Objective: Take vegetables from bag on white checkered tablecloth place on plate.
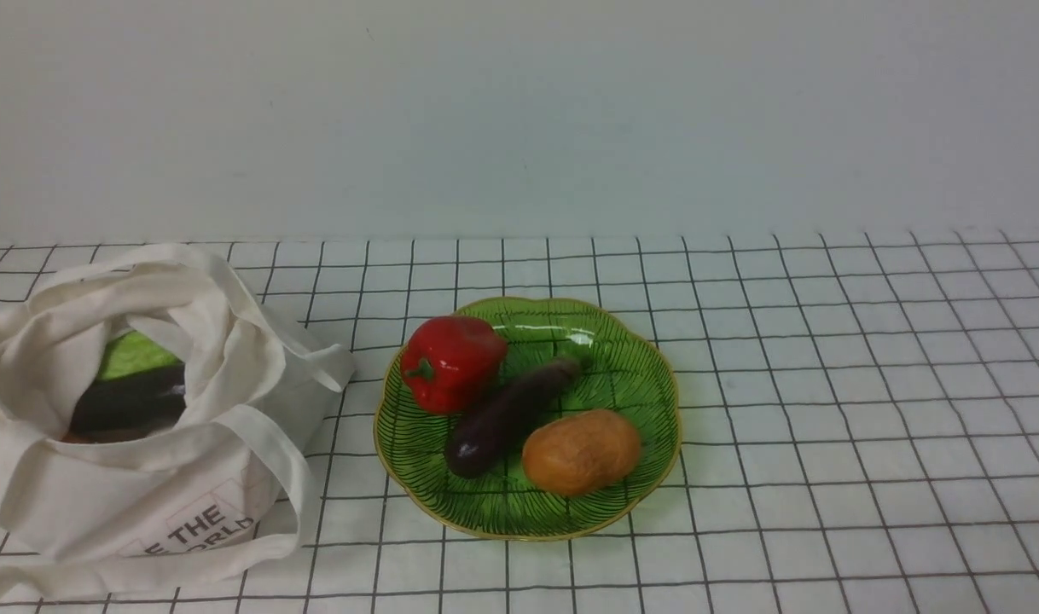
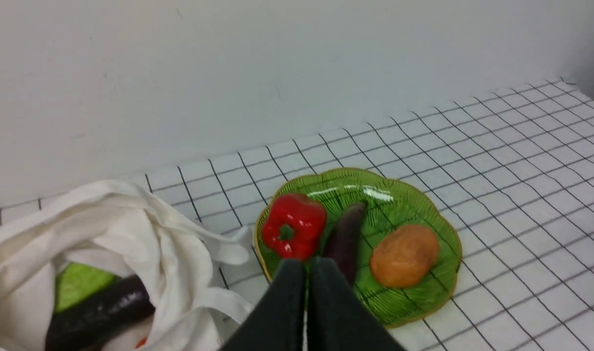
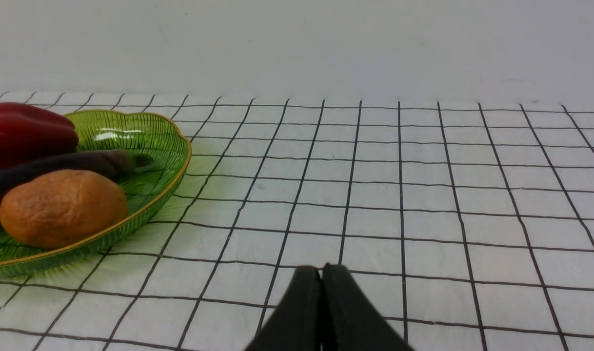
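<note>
Both claws closed, empty | left claw (image 2: 306, 265) in front of plate (image 2: 424, 204) | pepper (image 2: 293, 225) just beyond

Glossy red lobed bell pepper (image 1: 451, 362), green stem forward, on translucent green gold-rimmed glass plate (image 1: 647, 375), mid white black-gridded tablecloth (image 1: 827, 409). Slumped off-white cloth tote bag (image 1: 144, 477), mouth open, at cloth's left edge.

one bag (image 1: 144, 443), one plate (image 1: 647, 375), one red pepper (image 1: 451, 362), two eggplants (image 1: 507, 418), one potato (image 1: 581, 452)
</note>
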Controlling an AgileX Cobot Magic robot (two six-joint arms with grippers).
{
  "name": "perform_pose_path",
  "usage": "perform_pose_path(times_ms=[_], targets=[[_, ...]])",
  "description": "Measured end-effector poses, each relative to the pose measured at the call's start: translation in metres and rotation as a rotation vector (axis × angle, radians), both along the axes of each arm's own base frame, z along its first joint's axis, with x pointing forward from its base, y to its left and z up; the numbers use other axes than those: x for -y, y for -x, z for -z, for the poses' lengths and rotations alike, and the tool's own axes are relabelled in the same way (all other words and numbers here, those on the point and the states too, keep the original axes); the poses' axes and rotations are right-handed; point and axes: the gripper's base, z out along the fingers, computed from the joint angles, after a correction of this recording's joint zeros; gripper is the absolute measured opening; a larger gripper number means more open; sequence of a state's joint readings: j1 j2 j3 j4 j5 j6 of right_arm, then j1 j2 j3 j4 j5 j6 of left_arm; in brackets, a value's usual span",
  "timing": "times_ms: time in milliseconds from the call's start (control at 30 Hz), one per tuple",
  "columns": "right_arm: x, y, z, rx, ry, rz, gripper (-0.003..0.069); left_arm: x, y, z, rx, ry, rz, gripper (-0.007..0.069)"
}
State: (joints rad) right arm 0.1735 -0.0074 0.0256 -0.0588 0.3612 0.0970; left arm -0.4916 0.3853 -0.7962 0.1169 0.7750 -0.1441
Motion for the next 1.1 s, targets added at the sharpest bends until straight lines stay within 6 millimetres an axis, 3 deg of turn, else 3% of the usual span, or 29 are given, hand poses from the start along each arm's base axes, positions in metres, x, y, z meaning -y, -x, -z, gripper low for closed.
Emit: perform_pose_path(times_ms=[200,233,433,500,867,1100], targets=[[0.000,0.000,0.000,0.000,-0.003,0.001,-0.0014,-0.003,-0.002,0.044,0.118,0.016,-0.065,-0.0008],[0.000,0.000,0.000,0.000,-0.003,0.001,-0.0014,-0.004,-0.003,0.068,0.147,0.024,-0.107,-0.0008],[0.000,0.000,0.000,0.000,-0.003,0.001,-0.0014,-0.011,-0.010,0.170,0.168,0.044,-0.293,-0.0008],[0.000,0.000,0.000,0.000,-0.003,0.001,-0.0014,-0.014,-0.010,0.190,0.137,0.038,-0.349,-0.0008],[0.000,0.000,0.000,0.000,-0.003,0.001,-0.0014,-0.019,-0.005,0.208,-0.021,-0.004,-0.422,-0.0008],[0.000,0.000,0.000,0.000,-0.003,0.001,-0.0014,-0.019,-0.005,0.209,-0.030,-0.015,-0.420,-0.0008]])
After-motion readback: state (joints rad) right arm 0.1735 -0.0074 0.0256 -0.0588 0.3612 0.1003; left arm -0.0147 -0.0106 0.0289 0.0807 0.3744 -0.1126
